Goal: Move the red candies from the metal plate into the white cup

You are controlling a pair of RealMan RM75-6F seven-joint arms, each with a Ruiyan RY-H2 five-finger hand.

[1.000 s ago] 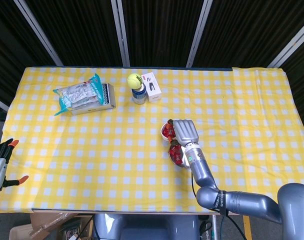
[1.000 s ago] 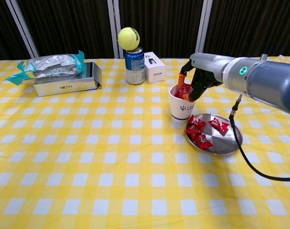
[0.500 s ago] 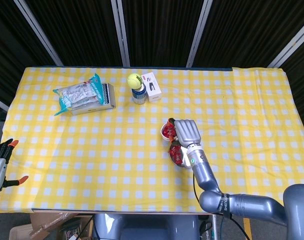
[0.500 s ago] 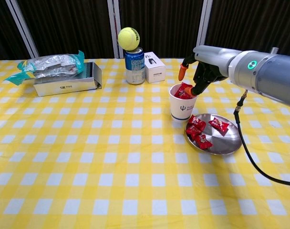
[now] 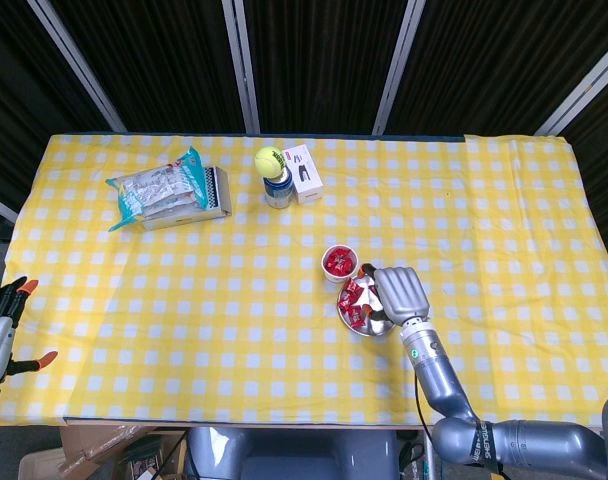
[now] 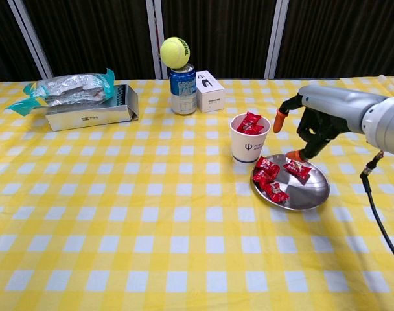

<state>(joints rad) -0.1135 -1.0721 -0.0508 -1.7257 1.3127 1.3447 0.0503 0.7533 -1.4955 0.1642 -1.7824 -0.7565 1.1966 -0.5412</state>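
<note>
your right hand (image 6: 312,129) has swung off the white paper cup (image 6: 248,146) to above the round metal plate (image 6: 312,192), fingers apart, empty; pinch another red wrapped candy (image 6: 297,169) next.

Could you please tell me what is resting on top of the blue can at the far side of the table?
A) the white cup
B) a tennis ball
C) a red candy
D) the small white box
B: in the chest view a yellow-green tennis ball sits on the blue can, with the small white box beside the can, not on it.
</note>
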